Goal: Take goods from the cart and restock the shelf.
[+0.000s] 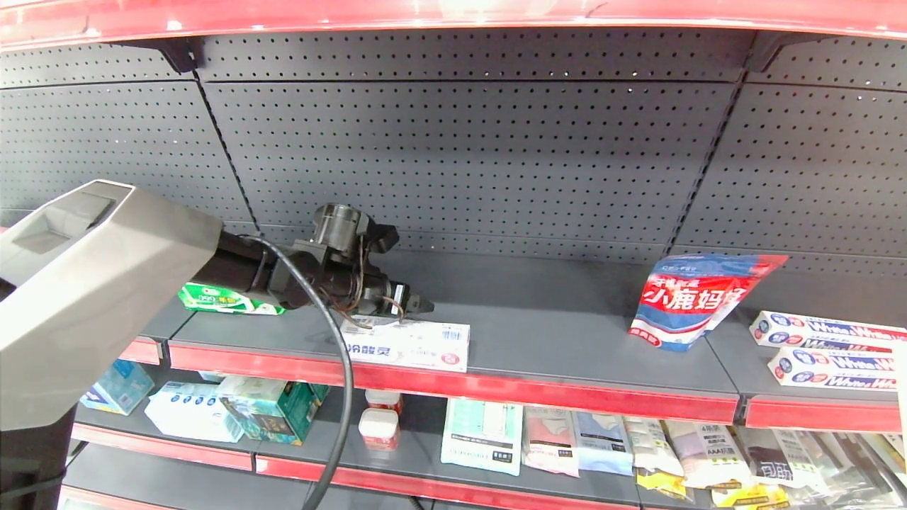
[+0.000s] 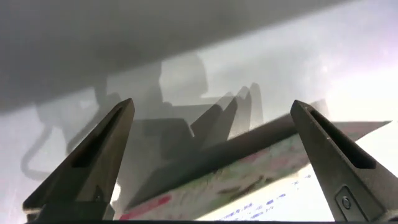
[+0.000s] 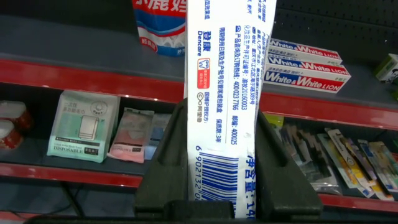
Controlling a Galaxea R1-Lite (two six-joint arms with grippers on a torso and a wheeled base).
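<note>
The left arm [image 1: 234, 265] extends forward, roughly level, its grey forearm shell giving way to a black wrist [image 1: 340, 273] with a cable looping beneath it. The left end effector [image 1: 424, 306] points slanting downward from that wrist, and its two dark fingers [image 2: 99, 155] are spread wide apart. The right end effector [image 3: 214, 180] has its fingers closed against both long sides of a toothpaste box [image 3: 224, 93], which projects lengthwise well past the fingertips.

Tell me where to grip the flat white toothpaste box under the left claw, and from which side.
Grip the flat white toothpaste box across its short width near mid-length, coming from above. It lies flat, long side along the red shelf lip, so probably only that narrow span fits the open left claw hanging over it.
</note>
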